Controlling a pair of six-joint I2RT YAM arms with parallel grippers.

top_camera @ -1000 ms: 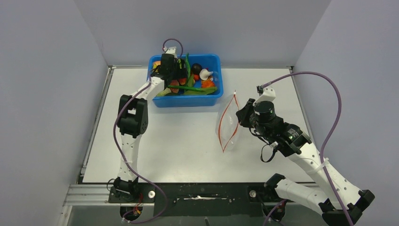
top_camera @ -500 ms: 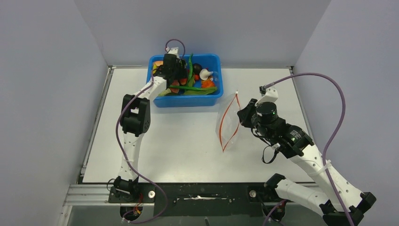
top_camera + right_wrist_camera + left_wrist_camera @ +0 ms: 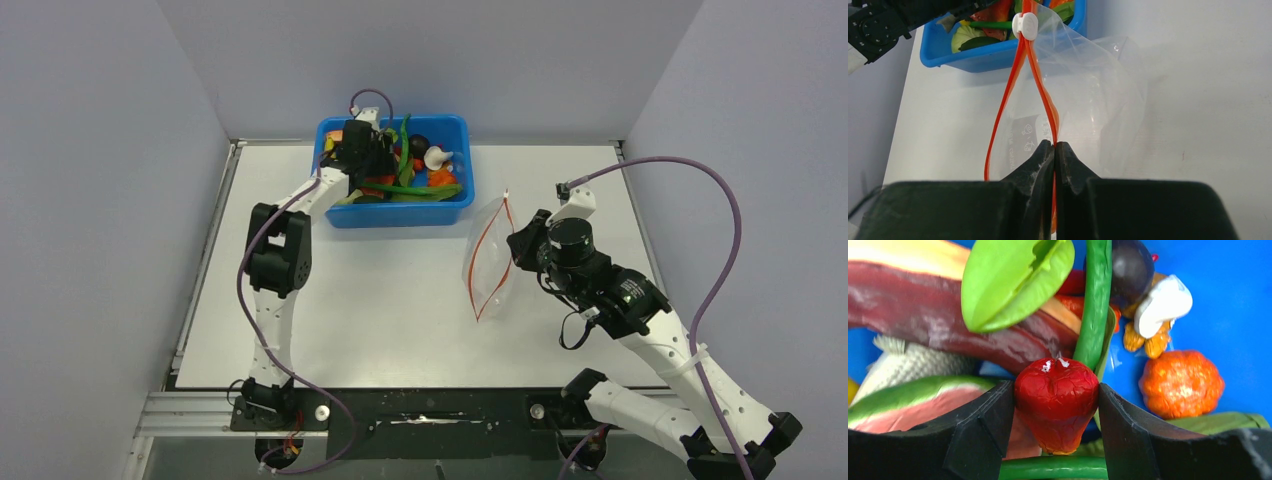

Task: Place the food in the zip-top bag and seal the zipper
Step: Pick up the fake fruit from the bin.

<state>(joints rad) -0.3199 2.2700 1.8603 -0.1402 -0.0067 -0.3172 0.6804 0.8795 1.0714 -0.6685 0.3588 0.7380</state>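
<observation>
Seen from above, the left gripper (image 3: 372, 172) reaches down into the blue tub (image 3: 400, 214) at the far edge of the white table (image 3: 380, 300), among the piled food; how wide it stands cannot be told from here. The right gripper (image 3: 518, 247) is at the mouth of the zip-top bag (image 3: 490, 268), which stands on the table to the right of the tub and well apart from it, its mouth open in a narrow loop. Plain grey walls close in the table on three sides. The left wrist camera shows the two black fingers (image 3: 983, 422) pressed against either side of a red fruit (image 3: 1056, 397), gripping it at middling width. A long green pod (image 3: 1095, 300) runs up behind the fruit, a green leaf (image 3: 1013, 280) lies over a red-brown slab (image 3: 923, 315), a grey fish (image 3: 913, 362) lies to the left, and an orange bumpy piece (image 3: 1181, 383) sits on the tub floor to the right. In the right wrist view the fingers (image 3: 1070, 167) are pinched tight on one side of the red-orange zipper (image 3: 1044, 97), and the white slider tab (image 3: 1025, 26) sits at the strip's far end, towards the tub.
</observation>
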